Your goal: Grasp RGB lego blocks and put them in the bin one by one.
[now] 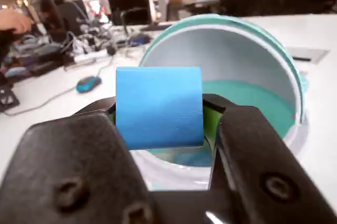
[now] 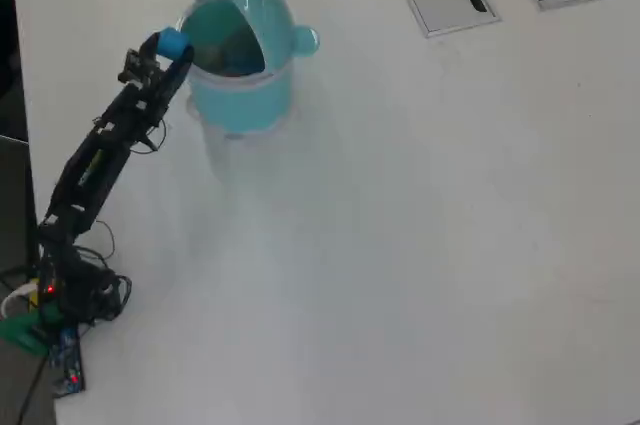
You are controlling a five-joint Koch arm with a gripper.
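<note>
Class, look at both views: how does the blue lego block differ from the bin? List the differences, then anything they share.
Size: the blue lego block is tiny; the bin is far larger.
Shape: the block is cube-like with flat faces; the bin is round and hollow, its lid open.
Position: the block is held off the table in the claw at the bin's rim; the bin stands on the table.
Shared: both are blue, the bin paler.

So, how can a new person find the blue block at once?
Find the light-blue round bin at the upper left of the overhead view, lid open. At its left rim the gripper holds the blue block, a small cube of stronger blue than the bin.
</note>
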